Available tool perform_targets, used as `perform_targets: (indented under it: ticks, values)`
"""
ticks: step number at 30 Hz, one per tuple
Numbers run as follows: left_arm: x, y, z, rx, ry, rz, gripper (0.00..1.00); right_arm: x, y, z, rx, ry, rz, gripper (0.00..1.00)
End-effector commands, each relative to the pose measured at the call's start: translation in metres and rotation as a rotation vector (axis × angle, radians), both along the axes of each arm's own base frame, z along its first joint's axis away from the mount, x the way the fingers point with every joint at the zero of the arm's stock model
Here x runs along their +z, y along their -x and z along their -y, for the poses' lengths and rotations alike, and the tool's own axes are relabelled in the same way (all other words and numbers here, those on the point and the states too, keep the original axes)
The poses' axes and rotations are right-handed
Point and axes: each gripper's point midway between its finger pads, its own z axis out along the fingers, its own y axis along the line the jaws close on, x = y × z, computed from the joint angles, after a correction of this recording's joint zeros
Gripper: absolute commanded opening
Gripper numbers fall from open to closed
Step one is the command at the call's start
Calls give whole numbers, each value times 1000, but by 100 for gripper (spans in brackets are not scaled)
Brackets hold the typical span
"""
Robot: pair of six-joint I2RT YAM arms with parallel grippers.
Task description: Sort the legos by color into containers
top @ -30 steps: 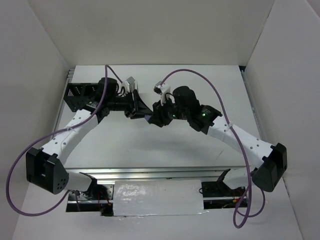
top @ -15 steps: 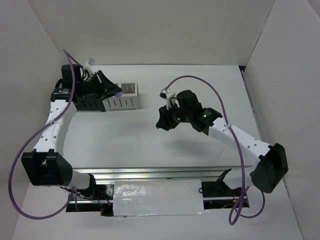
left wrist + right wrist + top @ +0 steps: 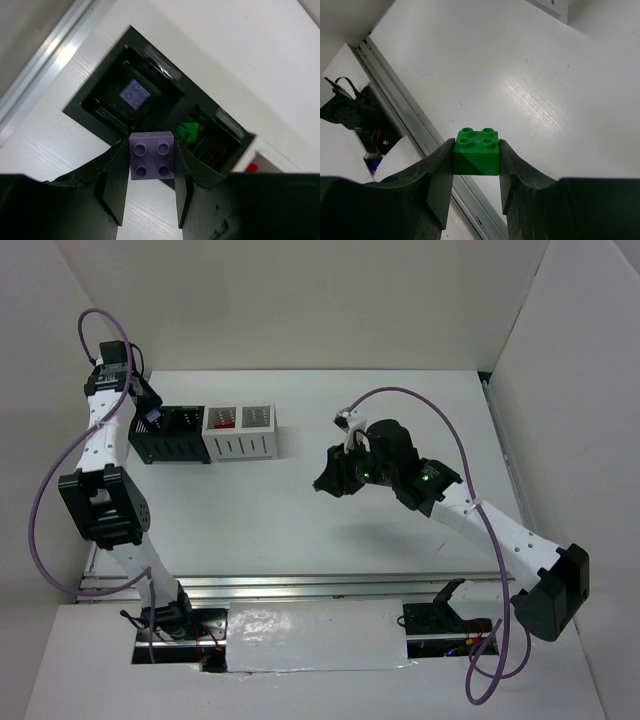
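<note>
White worktop (image 3: 300, 530), white walls (image 3: 300, 300) — both hands are clamping bricks.
The left hand (image 3: 151, 167) is gripping a lavender lego (image 3: 151, 157) over the black container (image 3: 97, 105), which is holding another lavender brick (image 3: 135, 93) and a green brick (image 3: 187, 133); the white containers (image 3: 242, 447) are standing just beside it — the right hand (image 3: 476, 167) is pinching a green lego (image 3: 475, 152), well apart.

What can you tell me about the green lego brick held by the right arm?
The small green plastic lego brick is a glossy two-by-two block with four round studs on its upper face, all visible. It sits level, clamped on two opposite sides between the black jaws of the right gripper, held above the white table. Nothing else touches it.
</note>
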Motion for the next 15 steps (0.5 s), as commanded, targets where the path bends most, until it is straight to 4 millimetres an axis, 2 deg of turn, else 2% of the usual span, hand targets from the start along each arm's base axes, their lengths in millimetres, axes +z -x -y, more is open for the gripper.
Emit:
perform_targets:
  ticks: [1, 3, 5, 8, 9, 12, 15]
  values:
    - [8, -8, -30, 44, -77, -21, 13, 26, 4, -1, -4, -81, 32, 0]
    - [5, -14, -31, 38, -71, -20, 18, 26, 6, 0, 0, -82, 26, 0]
    - [5, -17, -32, 40, -73, -21, 27, 26, 8, 1, 4, -80, 27, 0]
    - [2, -22, -31, 22, -76, -22, 54, 25, 10, 2, 8, -69, 23, 0]
    - [-1, -22, -32, 19, -71, -27, 66, 26, 9, 2, 9, -70, 24, 0]
    - [-9, -21, -30, 22, -55, -42, 80, 27, 8, 0, 8, -74, 18, 0]
    - [-17, -13, -32, 46, -56, -60, 86, 29, 6, -4, 18, -75, 9, 0]
